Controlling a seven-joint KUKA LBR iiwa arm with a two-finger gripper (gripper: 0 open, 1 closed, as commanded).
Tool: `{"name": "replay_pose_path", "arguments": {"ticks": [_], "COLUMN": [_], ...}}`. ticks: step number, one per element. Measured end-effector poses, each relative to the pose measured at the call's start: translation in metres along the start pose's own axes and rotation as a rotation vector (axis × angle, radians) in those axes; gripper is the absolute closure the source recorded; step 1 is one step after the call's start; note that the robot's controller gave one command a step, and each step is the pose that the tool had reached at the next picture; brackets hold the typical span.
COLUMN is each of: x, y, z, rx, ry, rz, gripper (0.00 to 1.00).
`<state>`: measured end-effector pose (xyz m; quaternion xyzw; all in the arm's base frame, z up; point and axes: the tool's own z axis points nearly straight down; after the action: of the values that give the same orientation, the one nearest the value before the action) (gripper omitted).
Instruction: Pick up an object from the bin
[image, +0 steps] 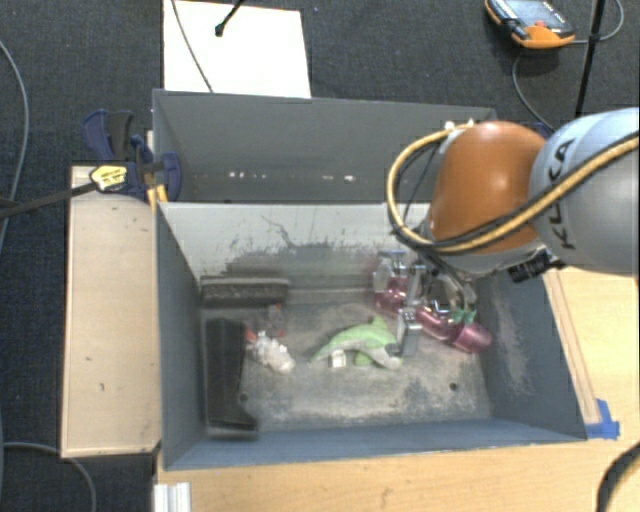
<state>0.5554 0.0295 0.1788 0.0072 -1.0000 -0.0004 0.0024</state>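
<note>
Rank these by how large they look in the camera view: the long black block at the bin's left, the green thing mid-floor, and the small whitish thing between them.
1. black block
2. green thing; the gripper stands at its right end and may hide some of it
3. whitish thing, plainly the smallest

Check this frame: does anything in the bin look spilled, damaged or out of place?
Nothing stands out. The gripper is low at the right end of a green floppy thing, beside a magenta thing; a black slab rests along the left wall. The bin is only scuffed.
</note>
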Motion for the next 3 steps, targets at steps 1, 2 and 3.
{"name": "replay_pose_path", "arguments": {"ticks": [1,2,3], "x": [-0.001,0.001,0.002], "y": [0.000,0.006,-0.001], "z": [-0.005,0.041,0.092], "rx": [0.000,-0.001,-0.001], "ry": [-0.008,-0.013,-0.010], "rz": [0.001,0.052,0.008], "gripper": [0.00,0.00,0.00]}}
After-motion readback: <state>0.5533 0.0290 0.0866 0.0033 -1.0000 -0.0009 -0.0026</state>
